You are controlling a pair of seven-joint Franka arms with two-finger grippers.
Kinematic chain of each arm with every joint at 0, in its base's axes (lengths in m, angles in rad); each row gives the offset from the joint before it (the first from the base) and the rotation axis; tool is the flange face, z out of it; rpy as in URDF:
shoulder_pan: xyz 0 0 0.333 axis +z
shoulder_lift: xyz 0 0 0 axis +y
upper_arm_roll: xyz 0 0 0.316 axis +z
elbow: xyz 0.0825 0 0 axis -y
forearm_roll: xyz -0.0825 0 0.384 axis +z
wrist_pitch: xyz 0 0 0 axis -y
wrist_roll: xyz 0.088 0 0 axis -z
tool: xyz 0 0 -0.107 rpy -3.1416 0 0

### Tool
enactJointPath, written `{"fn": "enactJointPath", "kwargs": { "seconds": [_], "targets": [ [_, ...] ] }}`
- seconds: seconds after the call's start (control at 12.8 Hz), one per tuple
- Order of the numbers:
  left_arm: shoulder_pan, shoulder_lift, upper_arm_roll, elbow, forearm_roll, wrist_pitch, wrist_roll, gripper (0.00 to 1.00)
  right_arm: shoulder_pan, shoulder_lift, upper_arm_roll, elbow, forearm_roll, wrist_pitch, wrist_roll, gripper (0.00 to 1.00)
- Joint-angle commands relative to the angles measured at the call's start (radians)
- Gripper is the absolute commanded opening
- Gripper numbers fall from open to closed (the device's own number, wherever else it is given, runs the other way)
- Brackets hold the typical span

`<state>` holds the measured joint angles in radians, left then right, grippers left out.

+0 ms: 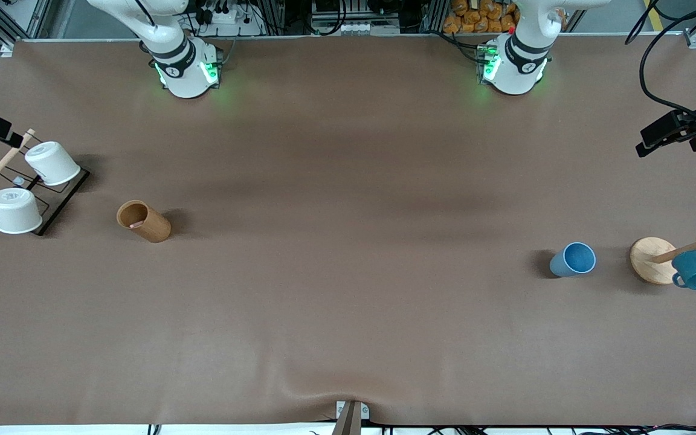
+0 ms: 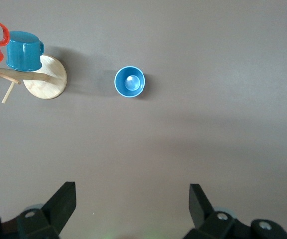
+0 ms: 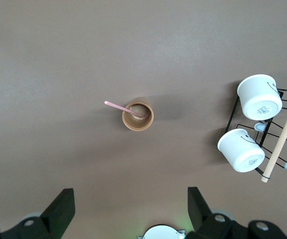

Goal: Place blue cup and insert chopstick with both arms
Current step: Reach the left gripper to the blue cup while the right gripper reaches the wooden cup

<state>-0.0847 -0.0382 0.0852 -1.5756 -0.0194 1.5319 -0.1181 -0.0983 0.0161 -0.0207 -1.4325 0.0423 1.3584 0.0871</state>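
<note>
The desk (image 1: 348, 272) is plain brown. The cup (image 1: 573, 260) is light blue, the chopstick (image 3: 126, 109) pale pink in a tan wooden holder (image 1: 144, 222). Two white pots (image 1: 52, 163) sit on a black rack (image 1: 61, 202).

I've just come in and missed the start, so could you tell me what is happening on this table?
Nothing is being handled yet. The left gripper hangs open high over the blue cup, which stands upright beside the mug tree. The right gripper hangs open over the brown wooden cylinder, where the chopstick leans inside.
</note>
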Motion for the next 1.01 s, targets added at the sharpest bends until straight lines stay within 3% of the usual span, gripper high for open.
{"fn": "enactJointPath", "kwargs": {
  "seconds": [0.0, 0.55, 0.78, 0.94],
  "targets": [
    [0.005, -0.009, -0.002, 0.002, -0.008, -0.012, 0.023, 1.0, -0.017, -0.007, 0.016, 0.006, -0.009, -0.007, 0.002, 1.0],
    [0.008, 0.067, 0.002, 0.043, -0.005, 0.013, 0.047, 1.0, -0.017, -0.007, 0.016, 0.006, -0.004, -0.005, 0.003, 1.0],
    [0.023, 0.096, 0.005, -0.007, 0.01, 0.082, 0.051, 1.0, -0.017, -0.007, 0.016, 0.006, -0.002, -0.005, 0.003, 1.0],
    [0.06, 0.092, 0.002, -0.105, 0.019, 0.189, 0.052, 1.0, -0.017, -0.007, 0.016, 0.006, -0.004, -0.005, 0.003, 1.0]
  ]
}}
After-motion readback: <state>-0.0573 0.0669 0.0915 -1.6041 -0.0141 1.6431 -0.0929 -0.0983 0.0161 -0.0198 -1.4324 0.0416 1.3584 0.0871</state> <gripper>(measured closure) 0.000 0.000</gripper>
